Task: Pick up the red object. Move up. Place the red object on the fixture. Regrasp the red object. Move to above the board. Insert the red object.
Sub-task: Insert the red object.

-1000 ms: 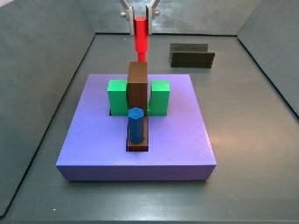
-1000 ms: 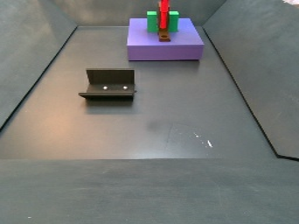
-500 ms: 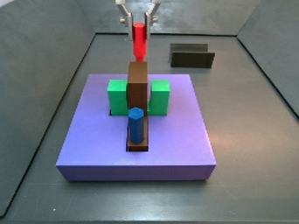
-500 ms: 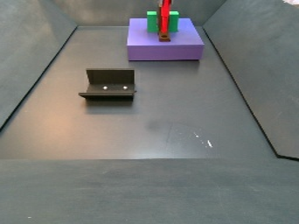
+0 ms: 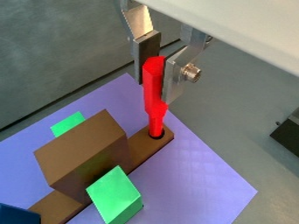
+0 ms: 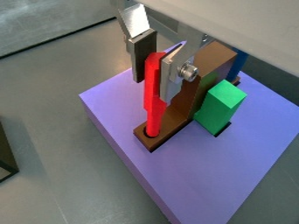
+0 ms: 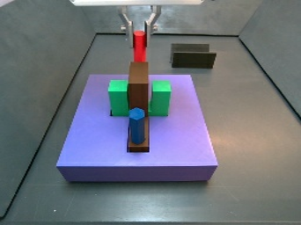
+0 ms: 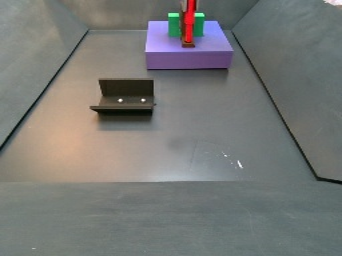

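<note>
The red object (image 5: 153, 96) stands straight up and down. Its long side runs from top to bottom, like a candle. In both wrist views its bottom end sits in a small round hole in a brown strip (image 6: 172, 128) that lies on the board (image 6: 122, 109). Its top end is up between the two silver fingers (image 5: 142, 31) of the gripper (image 5: 156, 63).

The gripper hangs above the board, with its fingers pointing down. One finger is on each side of the top part of the red object, and both press flat against it, so the gripper is closed on the red object.

In a side view the gripper (image 7: 140, 33) is at the far end of the board (image 7: 177, 141), behind the tall brown block (image 7: 137, 87). Only the top part of the red object (image 7: 140, 45) shows there, because the brown block hides the rest.

Two green blocks sit on the board, one on each side of the brown block. One green block (image 7: 116, 97) is on the left and one green block (image 7: 160, 97) is on the right. A blue peg (image 7: 136, 126) stands upright at the near end of the brown strip.

The fixture (image 8: 124, 96) sits on the gray floor (image 8: 174, 150), well apart from the board (image 8: 201, 55). In that side view the red object (image 8: 190, 22) is a thin upright stick on the far board.
</note>
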Robot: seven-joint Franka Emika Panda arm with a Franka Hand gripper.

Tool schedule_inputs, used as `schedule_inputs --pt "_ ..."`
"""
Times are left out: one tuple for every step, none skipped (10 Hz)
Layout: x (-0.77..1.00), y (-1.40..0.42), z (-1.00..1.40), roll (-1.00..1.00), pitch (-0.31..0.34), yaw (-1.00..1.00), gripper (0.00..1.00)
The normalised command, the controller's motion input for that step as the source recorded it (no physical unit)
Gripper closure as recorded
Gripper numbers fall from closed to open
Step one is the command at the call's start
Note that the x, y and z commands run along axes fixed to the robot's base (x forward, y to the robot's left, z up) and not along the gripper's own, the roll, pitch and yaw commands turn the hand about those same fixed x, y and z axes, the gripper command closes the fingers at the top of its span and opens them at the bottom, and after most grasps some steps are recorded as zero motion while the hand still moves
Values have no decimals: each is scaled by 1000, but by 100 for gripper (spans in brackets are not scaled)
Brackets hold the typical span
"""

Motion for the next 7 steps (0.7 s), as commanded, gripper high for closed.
schedule_inputs --pt "137 0 -77 0 27 0 100" --pt "100 0 -134 0 10 0 100" --pt "77 0 -131 0 3 0 100" --pt "63 0 -151 0 0 0 100" --pt "74 0 -123 -24 0 0 100" --pt "0 0 -140 -154 0 51 100" --pt "0 -14 -146 -191 0 31 100"
